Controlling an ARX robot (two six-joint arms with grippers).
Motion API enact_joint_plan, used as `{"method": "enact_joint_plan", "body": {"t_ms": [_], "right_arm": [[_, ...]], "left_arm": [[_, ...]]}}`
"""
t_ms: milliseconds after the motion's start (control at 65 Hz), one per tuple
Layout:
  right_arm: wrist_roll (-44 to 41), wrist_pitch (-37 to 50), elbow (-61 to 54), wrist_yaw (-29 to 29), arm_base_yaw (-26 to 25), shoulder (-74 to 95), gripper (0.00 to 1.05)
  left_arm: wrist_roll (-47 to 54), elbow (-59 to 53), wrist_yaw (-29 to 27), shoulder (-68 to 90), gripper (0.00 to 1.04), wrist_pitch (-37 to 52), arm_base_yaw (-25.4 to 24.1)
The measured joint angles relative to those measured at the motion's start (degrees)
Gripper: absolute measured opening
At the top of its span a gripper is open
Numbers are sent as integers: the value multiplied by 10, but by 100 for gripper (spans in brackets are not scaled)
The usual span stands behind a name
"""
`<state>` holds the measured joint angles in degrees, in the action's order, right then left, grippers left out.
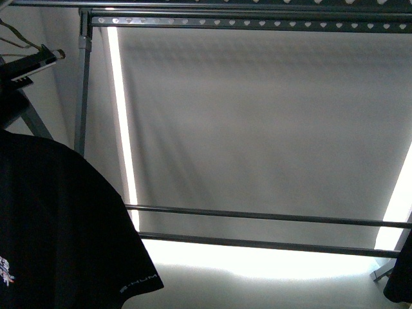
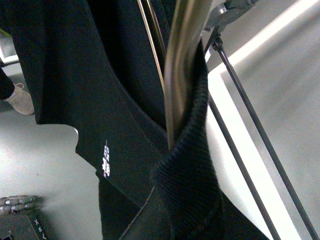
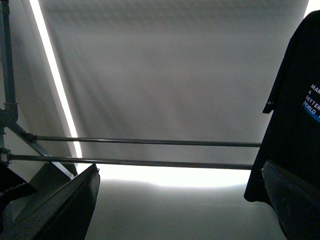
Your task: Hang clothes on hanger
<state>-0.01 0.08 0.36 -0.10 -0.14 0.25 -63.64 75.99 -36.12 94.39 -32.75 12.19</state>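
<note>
1. The T-shirt is seen hanging free, low and to the left of the rack.
2. The metal hanger is threaded through the ribbed collar, likely so that the neck carries the cloth's weight.
3. The left gripper is not made out, so the state of its fingers cannot be told.
4. The right gripper is aimed at the rack's lower bars. Its fingers are spread wide and empty, judged ready to assist.
5. A printed black garment is noted at the rack's right end.
</note>
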Motion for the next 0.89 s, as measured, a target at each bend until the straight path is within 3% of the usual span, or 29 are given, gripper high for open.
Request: {"method": "enact_joint_plan", "body": {"t_ms": [246, 508, 893], "right_arm": [[0, 0, 0, 0, 0, 0, 97], [0, 0, 0, 0, 0, 0, 97], [0, 0, 0, 0, 0, 0, 97]], "left_arm": [[49, -12, 48, 0, 5, 24, 21], [84, -12, 51, 0, 5, 41, 23], [140, -10, 51, -24, 5, 54, 71]]}}
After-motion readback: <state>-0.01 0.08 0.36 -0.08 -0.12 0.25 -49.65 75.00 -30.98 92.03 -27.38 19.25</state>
